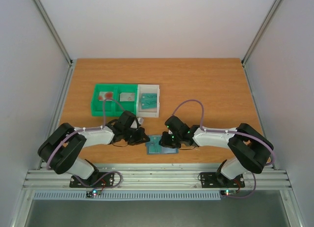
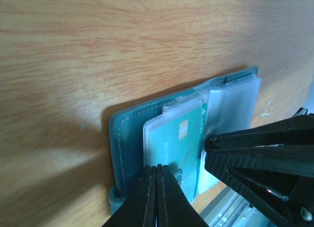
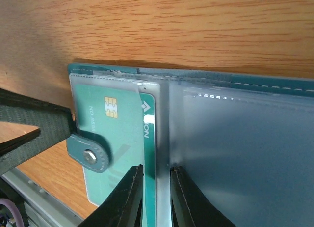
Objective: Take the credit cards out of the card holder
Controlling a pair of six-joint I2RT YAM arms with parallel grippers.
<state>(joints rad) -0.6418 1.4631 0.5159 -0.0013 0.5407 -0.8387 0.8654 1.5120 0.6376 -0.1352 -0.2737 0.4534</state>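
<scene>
The card holder (image 1: 158,146) lies open on the table near the front edge, between my two grippers. A teal credit card (image 2: 176,138) with a gold chip sits in its clear sleeve. The holder's snap tab (image 3: 89,156) lies across this card. My left gripper (image 2: 158,168) is shut, tips pinched at the card's left edge. My right gripper (image 3: 156,169) stands narrowly open, with its fingertips down on the holder by the middle fold, astride the card's right edge. The other clear sleeve (image 3: 245,153) looks empty.
A green tray (image 1: 94,103) behind the holder has pale cards in it, one with red marks (image 1: 104,96). Next to it, a white tray (image 1: 149,112) holds teal cards (image 1: 148,99). The table's front rail (image 1: 157,175) runs just in front of the holder.
</scene>
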